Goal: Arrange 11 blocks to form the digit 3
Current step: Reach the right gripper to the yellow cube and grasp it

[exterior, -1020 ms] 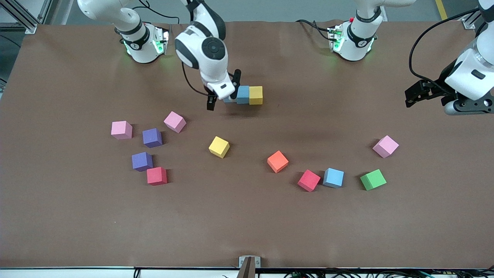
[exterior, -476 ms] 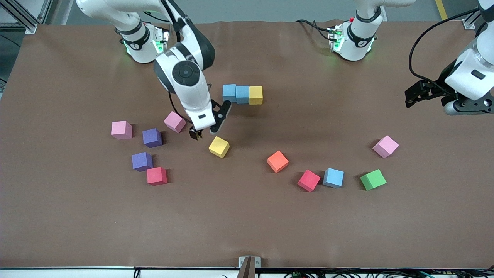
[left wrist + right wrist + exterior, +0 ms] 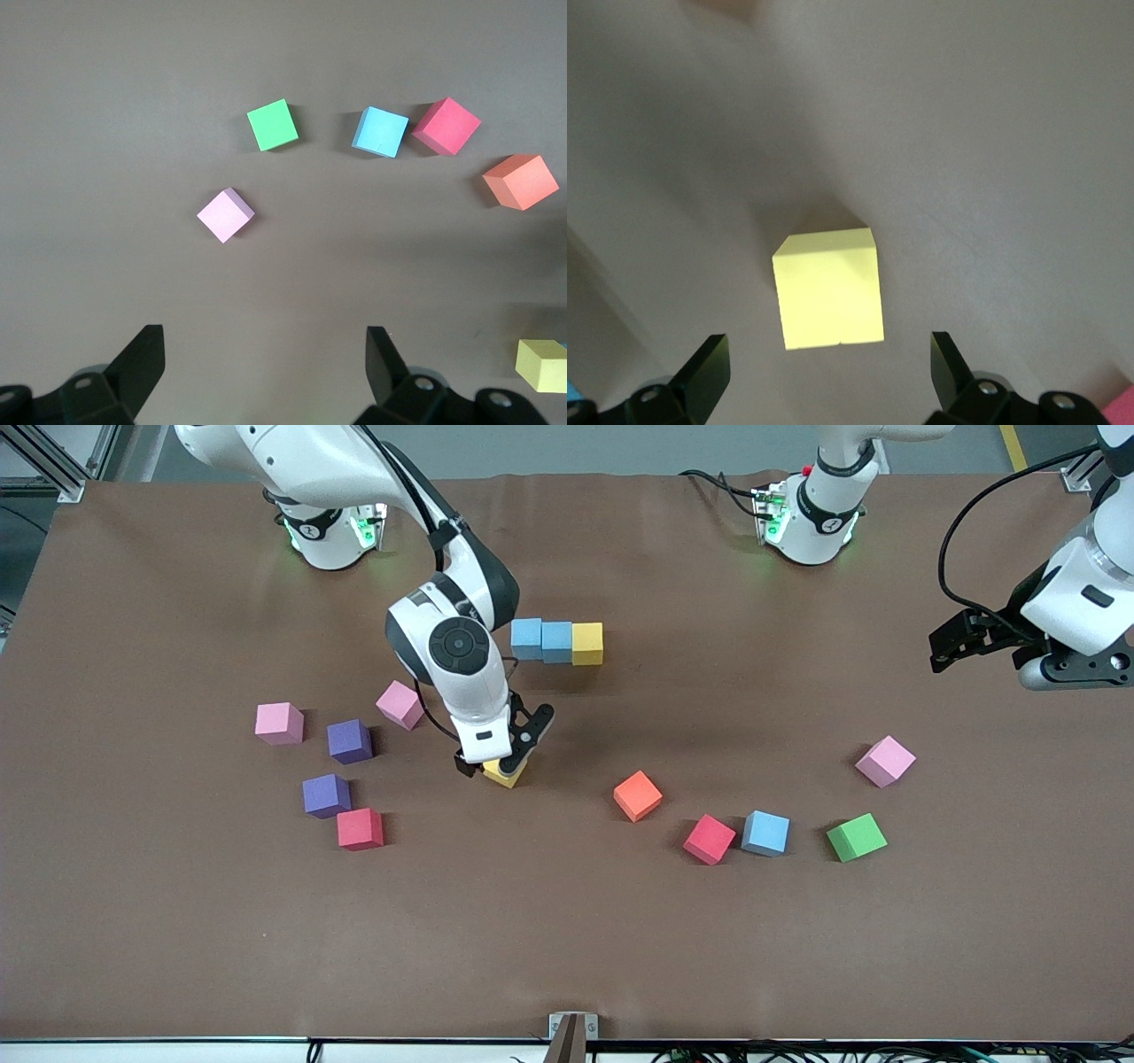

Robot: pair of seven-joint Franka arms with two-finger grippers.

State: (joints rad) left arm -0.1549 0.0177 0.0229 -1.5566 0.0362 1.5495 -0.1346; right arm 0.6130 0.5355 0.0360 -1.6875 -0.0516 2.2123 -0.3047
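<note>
My right gripper [image 3: 493,764] is open and hangs low over a loose yellow block [image 3: 505,775]; in the right wrist view the block [image 3: 829,289] lies on the mat, just ahead of the gap between the spread fingers. A bar of two light blue blocks [image 3: 541,640] and a yellow block [image 3: 586,644] lies near the robots' side. Two purple blocks [image 3: 349,740] [image 3: 325,794] and a red block [image 3: 360,828] lie toward the right arm's end. Orange [image 3: 637,795], red [image 3: 709,839], light blue [image 3: 765,833] and green [image 3: 856,837] blocks lie toward the left arm's end. My left gripper [image 3: 952,645] waits open, up at that end.
Three pink cubes lie on the brown mat [image 3: 567,939]: two [image 3: 279,723] [image 3: 400,704] by the purple blocks, one [image 3: 884,761] near the green block. The left wrist view shows the pink cube [image 3: 225,214], green [image 3: 272,124], light blue [image 3: 380,131], red [image 3: 446,126] and orange [image 3: 521,181] blocks.
My right gripper has left the bar of three blocks and moved toward the front camera, coming level over the loose yellow block. The left arm has not moved.
</note>
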